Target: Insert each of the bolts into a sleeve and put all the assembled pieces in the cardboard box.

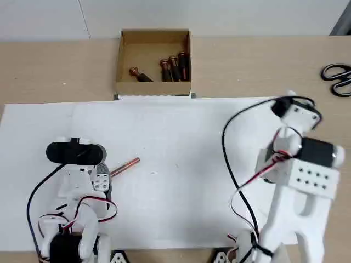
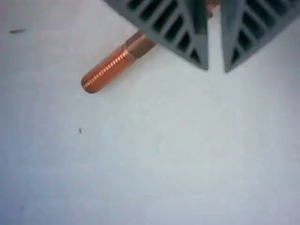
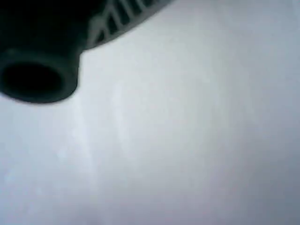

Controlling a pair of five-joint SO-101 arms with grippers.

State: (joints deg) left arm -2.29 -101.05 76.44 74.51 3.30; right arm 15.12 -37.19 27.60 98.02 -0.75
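Note:
A copper bolt (image 2: 110, 68) lies on the white paper (image 1: 181, 164), its threaded end pointing away from my left gripper (image 2: 214, 69). The grey fingers (image 2: 180, 28) stand almost together over its head end, and a bit of copper shows in the narrow gap. From above, the bolt (image 1: 125, 166) sticks out from that gripper (image 1: 103, 179) at the lower left. My right gripper (image 1: 289, 109) hangs over the paper's right side, shut on a black sleeve (image 3: 37, 79) whose open end shows beside one grey finger (image 3: 122, 18). The cardboard box (image 1: 125, 55) at the back holds several assembled pieces (image 1: 174, 68).
Scissors (image 1: 337, 78) lie on the wooden table at the far right. The white paper covers the table's middle between the two arms. A black cable (image 1: 230, 164) loops from the right arm over the paper.

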